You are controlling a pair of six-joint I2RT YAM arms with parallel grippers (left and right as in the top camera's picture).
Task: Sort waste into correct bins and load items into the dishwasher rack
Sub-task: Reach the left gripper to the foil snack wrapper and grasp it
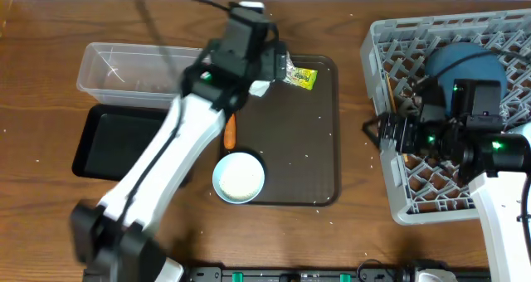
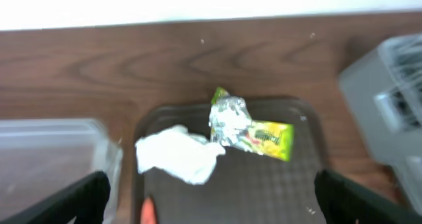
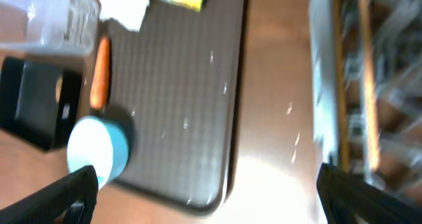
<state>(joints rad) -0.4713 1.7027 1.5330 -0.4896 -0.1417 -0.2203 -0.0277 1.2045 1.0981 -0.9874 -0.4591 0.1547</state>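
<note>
My left gripper [image 1: 264,66] [image 2: 211,207] hangs open over the back left corner of the brown tray [image 1: 303,162], above the crumpled white napkin [image 2: 178,155]. The yellow-green and silver wrapper [image 1: 301,76] [image 2: 250,128] lies just right of the napkin. An orange carrot [image 1: 230,131] [image 3: 100,72] lies along the tray's left edge. Below it stands a small blue cup [image 1: 239,177] [image 3: 95,148] with white inside. My right gripper [image 1: 375,131] [image 3: 211,207] is open and empty at the left wall of the grey rack [image 1: 415,191]. The rack holds the dark blue dish [image 1: 465,66] and chopsticks [image 3: 366,85].
The clear tub [image 1: 124,70] [image 2: 46,158] stands at the back left, with the shallow black tray [image 1: 116,141] [image 3: 33,102] in front of it. White grains are scattered on the brown tray and on the table between it and the rack.
</note>
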